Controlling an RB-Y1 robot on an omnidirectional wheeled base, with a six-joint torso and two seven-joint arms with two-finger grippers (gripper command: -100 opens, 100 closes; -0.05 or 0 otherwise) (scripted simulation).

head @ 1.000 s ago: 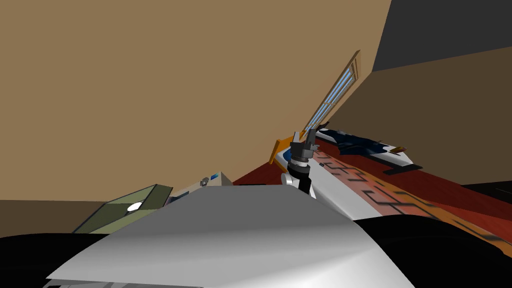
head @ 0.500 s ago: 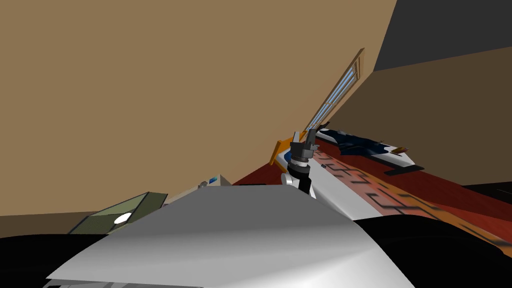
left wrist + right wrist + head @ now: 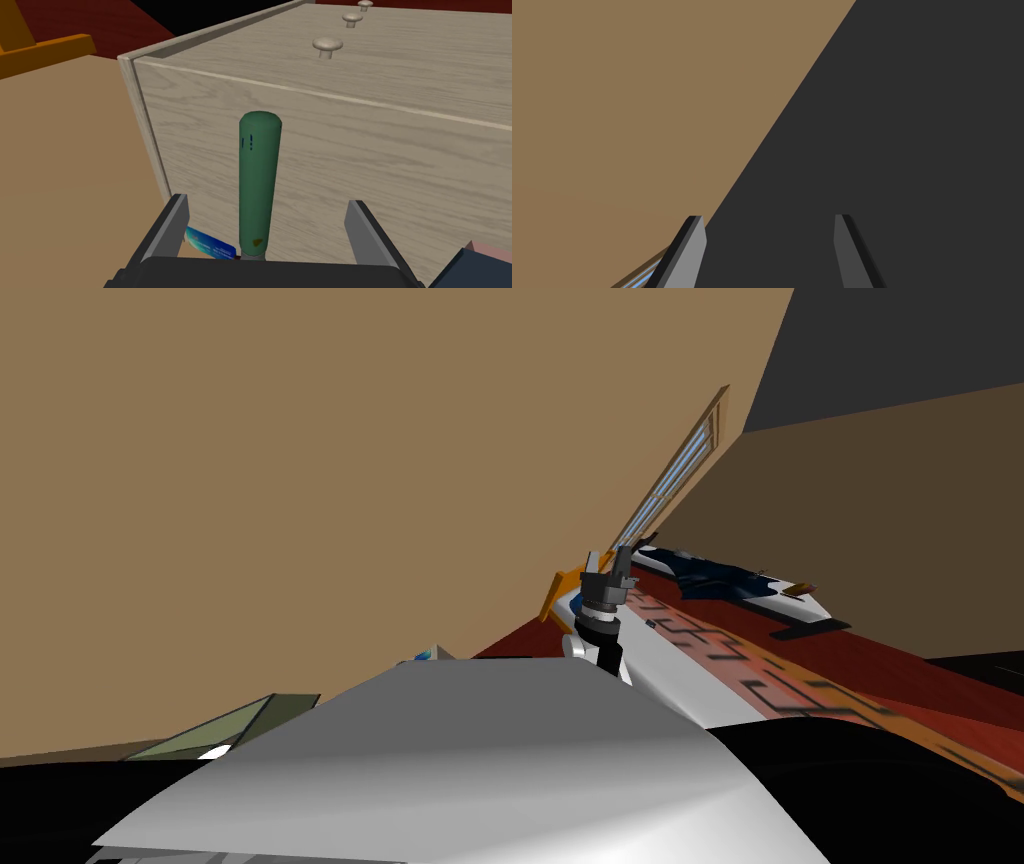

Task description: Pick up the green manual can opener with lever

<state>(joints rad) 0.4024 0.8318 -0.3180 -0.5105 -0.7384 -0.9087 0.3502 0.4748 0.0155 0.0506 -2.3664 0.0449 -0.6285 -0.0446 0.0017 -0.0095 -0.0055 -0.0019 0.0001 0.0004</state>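
even flat light, edges splayed

Entry 1: can opener (image 3: 259, 185), green handle. Near its rounded end I see two short dark blue strokes, set side by side like a pair of exclamation marks. I cannot read them as letters or numbers. Near its other end there is a small yellow-brown spot, which is not legible as a sign.

Entry 2: blue card (image 3: 211, 245), just beside that same end of the can opener. Pale fine print runs across it, too small for me to read.

Legible words, brands or numbers: none that I can make out.
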